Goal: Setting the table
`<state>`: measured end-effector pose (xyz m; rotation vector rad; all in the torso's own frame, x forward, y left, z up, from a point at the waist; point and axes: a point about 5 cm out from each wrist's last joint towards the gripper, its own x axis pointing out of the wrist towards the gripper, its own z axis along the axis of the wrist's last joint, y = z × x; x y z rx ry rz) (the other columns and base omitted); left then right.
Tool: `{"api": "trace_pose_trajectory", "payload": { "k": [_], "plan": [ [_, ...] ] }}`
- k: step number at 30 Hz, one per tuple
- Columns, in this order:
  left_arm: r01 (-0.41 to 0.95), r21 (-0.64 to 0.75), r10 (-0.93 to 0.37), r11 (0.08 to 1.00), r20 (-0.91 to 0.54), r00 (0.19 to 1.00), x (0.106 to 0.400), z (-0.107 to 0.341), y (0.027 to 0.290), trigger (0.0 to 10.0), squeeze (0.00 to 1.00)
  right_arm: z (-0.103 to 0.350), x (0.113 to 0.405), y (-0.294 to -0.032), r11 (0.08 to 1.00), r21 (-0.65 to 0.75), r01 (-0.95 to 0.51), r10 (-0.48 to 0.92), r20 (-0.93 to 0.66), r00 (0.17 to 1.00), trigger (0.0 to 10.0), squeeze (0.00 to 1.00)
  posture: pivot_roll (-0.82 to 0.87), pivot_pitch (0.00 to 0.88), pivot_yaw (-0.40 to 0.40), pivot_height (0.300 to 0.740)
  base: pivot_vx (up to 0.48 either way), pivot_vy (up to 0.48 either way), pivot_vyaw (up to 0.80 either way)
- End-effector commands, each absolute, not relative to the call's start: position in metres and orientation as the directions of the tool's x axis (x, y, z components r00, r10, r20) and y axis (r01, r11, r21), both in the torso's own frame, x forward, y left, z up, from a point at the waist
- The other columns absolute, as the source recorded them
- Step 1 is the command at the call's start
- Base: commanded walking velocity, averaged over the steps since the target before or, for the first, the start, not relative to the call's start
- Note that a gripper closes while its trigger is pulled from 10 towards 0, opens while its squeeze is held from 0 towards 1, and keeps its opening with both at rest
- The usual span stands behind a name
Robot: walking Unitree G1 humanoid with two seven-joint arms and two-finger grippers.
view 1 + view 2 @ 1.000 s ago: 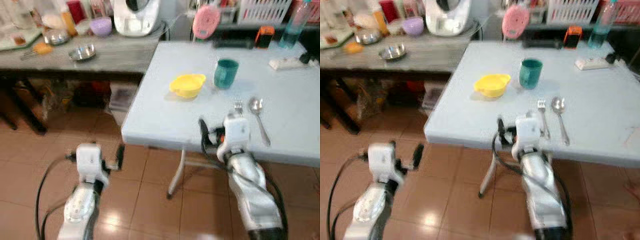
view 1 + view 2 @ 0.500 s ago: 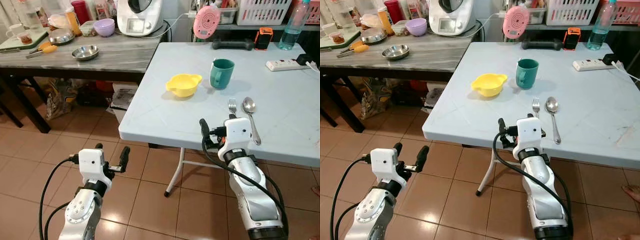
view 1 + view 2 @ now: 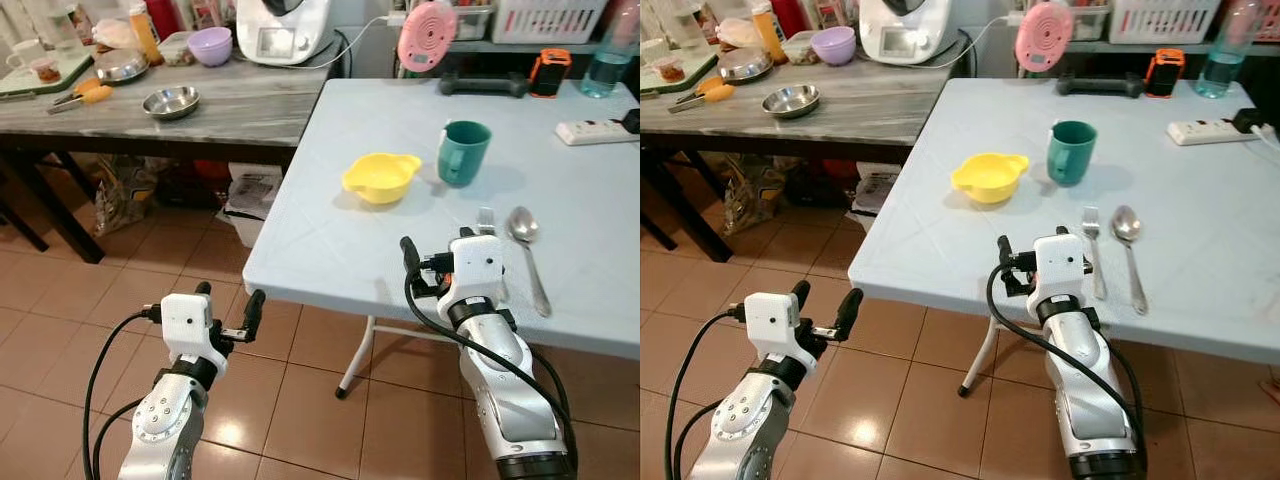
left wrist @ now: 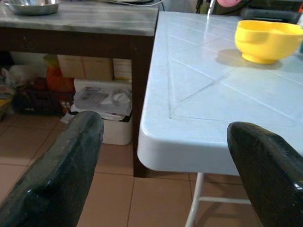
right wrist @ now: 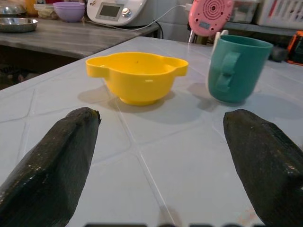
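Observation:
A yellow bowl and a teal mug stand side by side on the white table. A fork and a spoon lie parallel to the right of them, near the front edge. My right gripper hovers low over the table's front edge, open and holding nothing. In its wrist view its fingers frame the bowl and mug ahead. My left gripper hangs open over the tiled floor, left of and below the table corner.
A grey marble counter adjoins the table on the left, carrying steel bowls, a purple bowl and a white appliance. A pink device, power strip and bottle stand at the table's back. Boxes sit under the counter.
The camera has shifted, so the whole scene sits a little lower and further right in the picture. Both grippers keep their poses and stay open.

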<state>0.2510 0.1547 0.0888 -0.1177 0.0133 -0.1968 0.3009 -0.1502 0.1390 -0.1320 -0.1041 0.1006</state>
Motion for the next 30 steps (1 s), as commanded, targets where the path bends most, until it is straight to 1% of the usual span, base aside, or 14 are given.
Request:
{"api": "trace_pose_trajectory", "payload": {
  "k": [1,23,30],
  "plan": [
    [0.198,-0.114,-0.199,0.974,0.000,0.980,0.250,0.090,0.155,10.0,0.00,0.142,0.300,-0.152,0.986,-0.145,-0.083,0.100,0.111,0.989,10.0,0.00,-0.18,0.074,0.103,0.740,0.341,0.000,0.00],
    [0.195,-0.119,-0.200,0.974,-0.030,0.979,0.244,0.084,0.156,10.0,0.00,0.139,0.299,-0.147,0.982,-0.157,-0.101,0.117,0.101,0.988,10.0,0.00,-0.16,0.079,0.103,0.740,0.334,0.000,0.00],
    [0.226,-0.123,-0.233,0.966,-0.049,0.971,0.242,0.081,0.152,10.0,0.00,0.139,0.299,-0.142,0.974,-0.175,-0.144,0.163,0.098,0.982,10.0,0.00,-0.16,0.080,0.103,0.740,0.000,0.000,0.00]
  ]
}}
